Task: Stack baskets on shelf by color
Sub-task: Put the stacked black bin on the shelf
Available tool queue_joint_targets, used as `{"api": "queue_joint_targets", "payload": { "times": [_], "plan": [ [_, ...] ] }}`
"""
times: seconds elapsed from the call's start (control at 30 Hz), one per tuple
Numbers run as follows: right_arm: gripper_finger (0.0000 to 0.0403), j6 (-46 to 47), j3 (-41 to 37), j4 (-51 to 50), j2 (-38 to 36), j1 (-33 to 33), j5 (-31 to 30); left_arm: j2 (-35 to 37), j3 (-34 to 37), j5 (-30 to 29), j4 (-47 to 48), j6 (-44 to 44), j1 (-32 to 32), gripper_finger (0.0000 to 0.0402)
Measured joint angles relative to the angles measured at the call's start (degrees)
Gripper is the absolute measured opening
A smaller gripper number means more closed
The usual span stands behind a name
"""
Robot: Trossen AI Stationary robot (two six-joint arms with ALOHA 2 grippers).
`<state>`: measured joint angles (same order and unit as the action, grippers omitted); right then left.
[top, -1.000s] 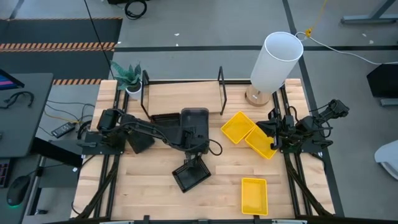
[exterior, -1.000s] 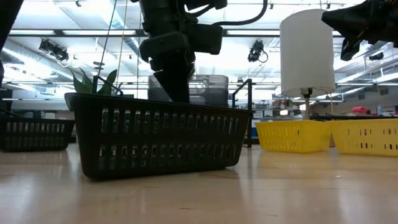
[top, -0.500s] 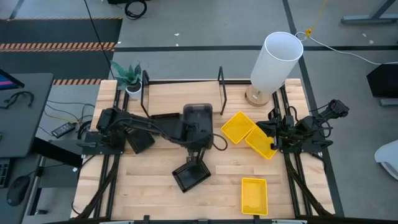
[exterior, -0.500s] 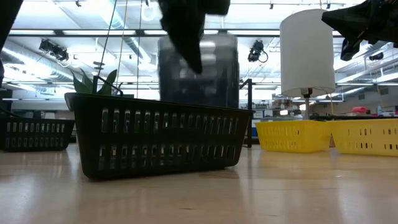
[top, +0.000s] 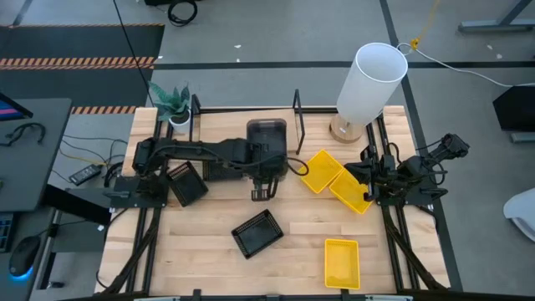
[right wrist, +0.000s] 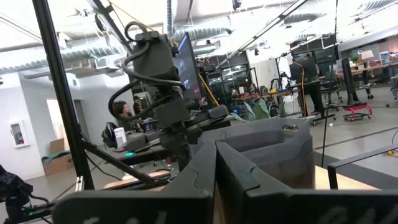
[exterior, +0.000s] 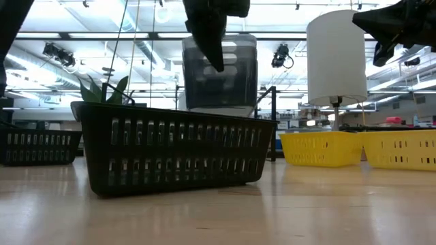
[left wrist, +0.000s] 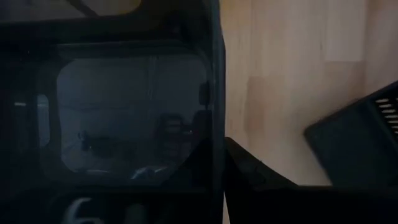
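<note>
My left gripper (top: 266, 159) is shut on a translucent grey basket (top: 266, 136), held in the air over the shelf (top: 242, 117) between its black upright loops. The low view shows the grey basket (exterior: 219, 71) above a black slatted basket (exterior: 174, 150) that rests flat on the table. That black basket also shows in the high view (top: 257, 232). A second black basket (top: 185, 182) lies by the left arm's base. Three yellow baskets (top: 320, 171) (top: 351, 194) (top: 341, 261) sit on the table at the right. My right gripper (top: 368, 178) is shut and empty above the middle yellow one. My left gripper holds the grey basket by one side wall (left wrist: 211, 124). One finger (left wrist: 255, 177) is outside the wall, and the other shows dimly through the wall on the inside. In the low view the fingers (exterior: 210, 37) come down from above. The basket hangs lifted clear of table and shelf.
A tall white cylinder (top: 369, 79) stands on a round wooden base at the far right corner. A small potted plant (top: 172, 104) stands at the far left, beside the shelf's left loop. There is bare tabletop in the near left part.
My left gripper has lifted the grey basket off the table and carried it toward the far edge, to over the shelf. The basket has risen well above the black basket in the low view. The right arm has kept still.
</note>
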<state>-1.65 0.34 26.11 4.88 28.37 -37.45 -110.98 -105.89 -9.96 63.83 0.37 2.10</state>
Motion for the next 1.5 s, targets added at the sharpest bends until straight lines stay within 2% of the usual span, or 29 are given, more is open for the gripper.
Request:
{"api": "queue_joint_targets", "payload": {
  "times": [0.27, 0.83, 1.0, 1.23, 1.5],
  "plan": [
    [0.0016, 0.00, -0.01, 0.00, -0.01, -0.01, 0.00, 0.00, 0.05, 1.05, 0.90, 4.87, -4.92, 0.0018],
    [0.0016, 0.00, -0.01, 0.00, -0.01, 0.01, 0.00, 0.02, 8.05, 1.37, -5.95, 14.42, -18.01, 0.0021],
    [0.0016, 0.00, -0.01, -0.01, -0.01, 0.01, 0.00, 0.02, 8.07, 4.43, -4.28, 15.97, -21.11, 0.0019],
    [0.0016, 0.00, -0.01, 0.00, -0.01, -0.01, 0.00, 0.02, 8.07, 3.87, 1.39, 16.60, -24.48, 0.0018],
    [0.0016, 0.00, -0.01, -0.02, 0.01, -0.01, 0.00, 0.15, 8.07, 2.84, 5.41, 17.19, -25.20, 0.0018]
  ]
}}
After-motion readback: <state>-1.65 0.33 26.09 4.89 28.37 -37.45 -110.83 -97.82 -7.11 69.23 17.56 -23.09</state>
